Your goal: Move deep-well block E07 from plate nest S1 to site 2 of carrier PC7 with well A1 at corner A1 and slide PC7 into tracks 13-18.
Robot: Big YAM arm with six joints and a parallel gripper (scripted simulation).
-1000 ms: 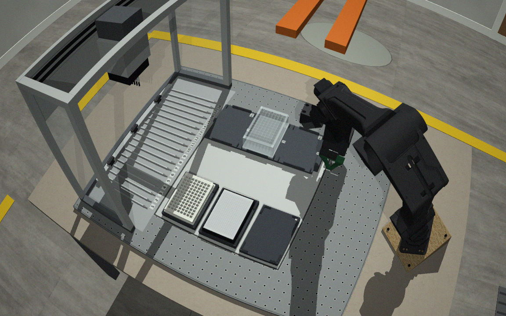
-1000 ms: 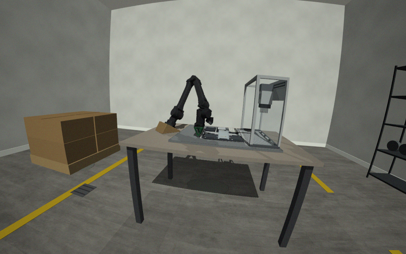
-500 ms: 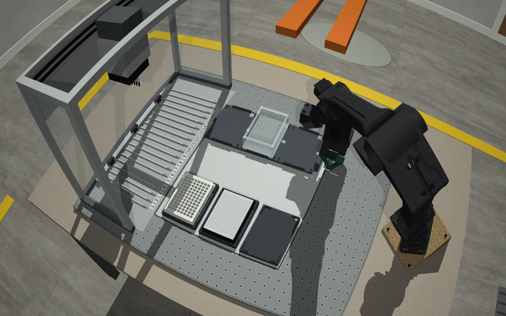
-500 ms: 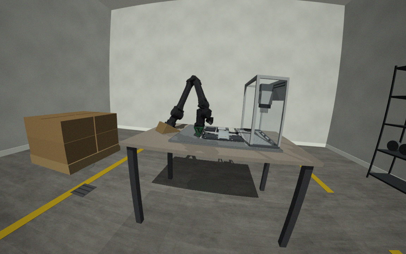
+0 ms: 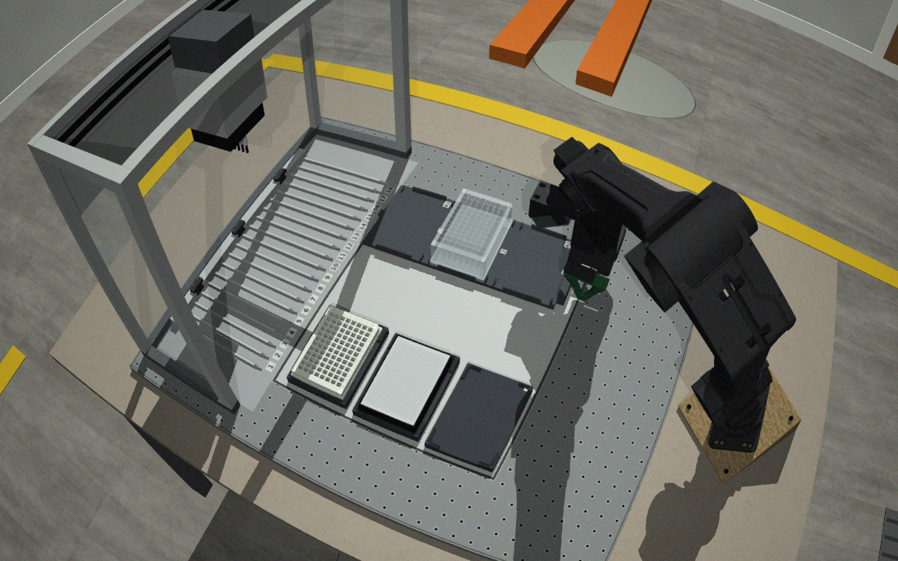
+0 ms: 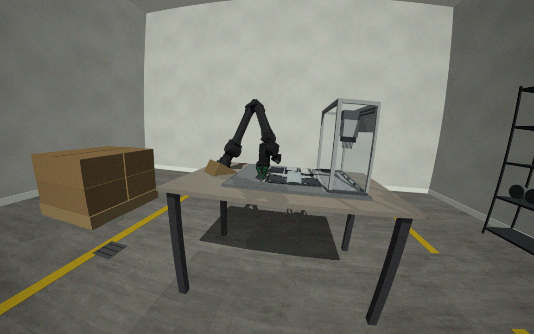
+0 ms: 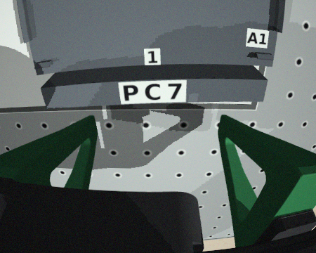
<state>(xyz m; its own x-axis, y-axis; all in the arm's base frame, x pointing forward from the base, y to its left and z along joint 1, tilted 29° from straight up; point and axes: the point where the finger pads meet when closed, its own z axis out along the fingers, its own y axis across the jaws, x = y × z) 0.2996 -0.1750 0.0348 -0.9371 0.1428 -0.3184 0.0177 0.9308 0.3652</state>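
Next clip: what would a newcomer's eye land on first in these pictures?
Probably the black arm bent low over the perforated deck, its open green fingers just short of the handle of carrier PC7. Next, the clear deep-well block on the carrier's middle site, and the glass-walled instrument frame over the numbered rails.
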